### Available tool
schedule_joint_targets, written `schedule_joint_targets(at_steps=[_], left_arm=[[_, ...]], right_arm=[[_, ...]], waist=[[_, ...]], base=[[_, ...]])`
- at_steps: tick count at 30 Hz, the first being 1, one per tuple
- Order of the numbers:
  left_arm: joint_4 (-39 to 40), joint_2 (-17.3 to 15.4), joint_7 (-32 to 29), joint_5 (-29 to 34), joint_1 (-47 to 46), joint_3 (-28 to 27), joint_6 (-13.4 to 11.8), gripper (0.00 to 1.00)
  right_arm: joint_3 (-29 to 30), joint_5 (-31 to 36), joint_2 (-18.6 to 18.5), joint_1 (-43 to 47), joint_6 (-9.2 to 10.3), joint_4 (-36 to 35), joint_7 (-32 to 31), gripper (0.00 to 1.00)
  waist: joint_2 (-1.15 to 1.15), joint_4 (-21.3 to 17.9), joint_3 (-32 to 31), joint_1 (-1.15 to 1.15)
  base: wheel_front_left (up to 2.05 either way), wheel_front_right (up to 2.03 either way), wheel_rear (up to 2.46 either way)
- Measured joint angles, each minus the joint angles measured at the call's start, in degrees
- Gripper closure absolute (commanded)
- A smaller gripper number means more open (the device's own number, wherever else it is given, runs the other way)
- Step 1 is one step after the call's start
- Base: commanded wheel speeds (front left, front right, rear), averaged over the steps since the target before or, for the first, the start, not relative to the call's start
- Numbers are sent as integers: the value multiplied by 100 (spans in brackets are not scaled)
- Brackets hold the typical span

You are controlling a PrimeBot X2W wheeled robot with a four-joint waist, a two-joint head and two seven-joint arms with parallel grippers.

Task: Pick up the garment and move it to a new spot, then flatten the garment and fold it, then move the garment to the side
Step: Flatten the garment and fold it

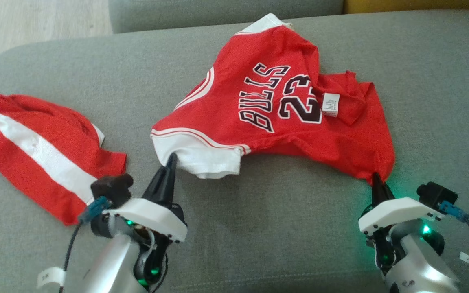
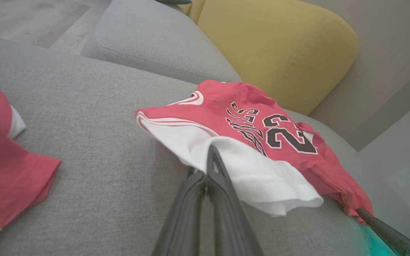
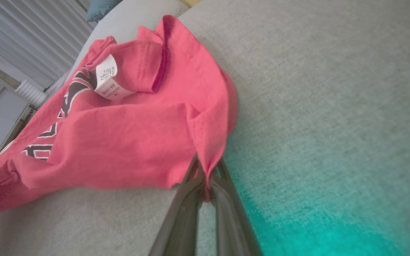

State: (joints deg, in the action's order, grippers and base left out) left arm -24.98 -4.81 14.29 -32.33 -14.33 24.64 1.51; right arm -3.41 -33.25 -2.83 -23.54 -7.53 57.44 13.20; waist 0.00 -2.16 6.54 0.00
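Note:
The garment (image 1: pixel 283 122) is a red jersey with white sleeves and black lettering, lying crumpled on the grey sofa seat (image 1: pixel 267 228). My left gripper (image 1: pixel 172 160) is shut on the edge of its near white sleeve (image 2: pixel 262 177), seen up close in the left wrist view with the left gripper (image 2: pixel 212 156) pinching the cloth. My right gripper (image 1: pixel 376 179) is shut on the jersey's red hem corner. In the right wrist view the right gripper (image 3: pixel 206 174) has a fold of the garment (image 3: pixel 126 142) between its fingers. A white label (image 3: pixel 107 80) lies on the cloth.
A second red piece of clothing with a white stripe (image 1: pixel 35 150) lies at the seat's left end, close to my left arm. A yellow cushion (image 2: pixel 279 46) and a grey backrest (image 2: pixel 155 42) stand behind. Wooden floor (image 1: pixel 35 20) lies beyond the left edge.

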Motion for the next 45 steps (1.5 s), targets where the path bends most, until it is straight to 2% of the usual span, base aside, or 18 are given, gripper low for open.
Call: schedule_joint_targets(at_steps=[6,14,19,24,27,28,34,40,45], left_arm=[[94,33,0,7,-4,-297,1,100],[522,21,0,7,-144,-683,10,100],[924,9,-1,-2,-314,-769,8,100],[1414,-36,-66,-36,-339,-854,-12,100],[1762,-79,-179,-36,-300,-845,-83,100],[2064,-143,-268,-36,-176,-849,-143,100],[3184,-270,-664,-261,398,-913,-368,100],[3995,-247,-1155,-790,320,-1117,-576,100],[3752,-361,-1623,-880,-652,-1207,-587,100]], right_arm=[[13,208,2,-4,0,-355,96,100],[343,769,-3,-42,0,-1894,25,100],[575,1046,-32,-3,0,-3036,-571,100],[687,1251,-37,400,0,-4196,-1178,100],[770,1315,-35,730,0,-4858,-1479,100],[823,1367,-27,962,0,-5298,-1682,100],[1152,1344,11,1588,0,-6623,-2360,100],[1402,1013,19,1681,0,-7315,-2940,100],[1425,1225,22,989,0,-7072,-3356,100]], waist=[[0,-66,-172,0],[0,-136,-488,0],[0,-153,-706,0],[0,-128,-870,0],[0,-97,-963,0],[0,-76,-1023,0],[0,-20,-1146,0],[0,9,-1064,0],[0,15,-779,0]], base=[[0,0,0],[0,0,0],[0,0,0],[0,0,0],[0,0,0],[0,0,0],[0,0,0],[0,0,0],[0,0,0]])
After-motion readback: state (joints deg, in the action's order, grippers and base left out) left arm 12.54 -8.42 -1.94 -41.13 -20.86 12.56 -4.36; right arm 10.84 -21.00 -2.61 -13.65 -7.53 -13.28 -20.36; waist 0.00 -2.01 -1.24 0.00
